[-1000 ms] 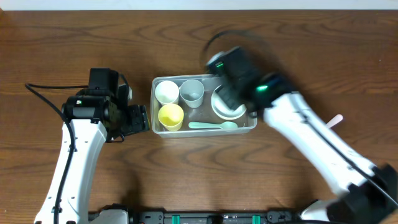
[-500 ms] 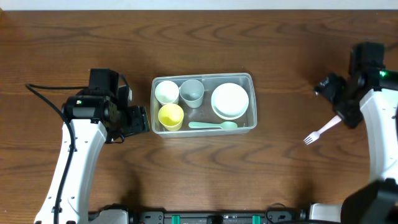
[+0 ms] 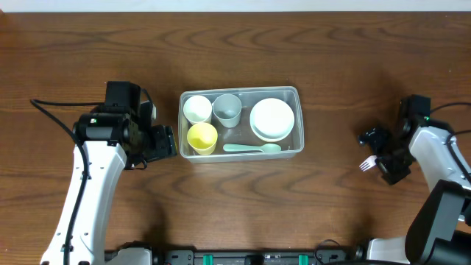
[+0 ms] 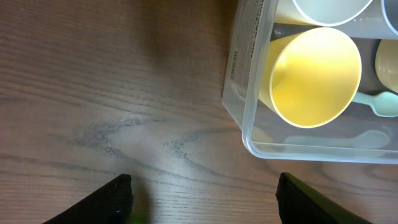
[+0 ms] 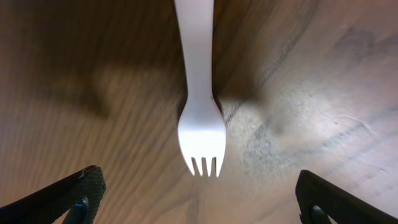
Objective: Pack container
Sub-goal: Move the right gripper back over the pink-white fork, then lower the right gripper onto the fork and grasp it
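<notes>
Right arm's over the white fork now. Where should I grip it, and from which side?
Grip the white fork on its narrow handle just behind the head, coming straight down. It lies flat on the table, and the open right gripper straddles it, so its fingers would likely close across the handle's width.

White plastic fork (image 5: 201, 127) flat on wood-grain table (image 3: 331, 213), far right. Yellow cup (image 3: 202, 137), white cup (image 3: 197, 109), grey cup (image 3: 227, 108), white bowl (image 3: 272, 118), mint spoon (image 3: 250, 149) clustered centre.

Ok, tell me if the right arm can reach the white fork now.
Probably yes: the right gripper hangs open directly over the white fork, which lies flat on the table with nothing covering it.
</notes>
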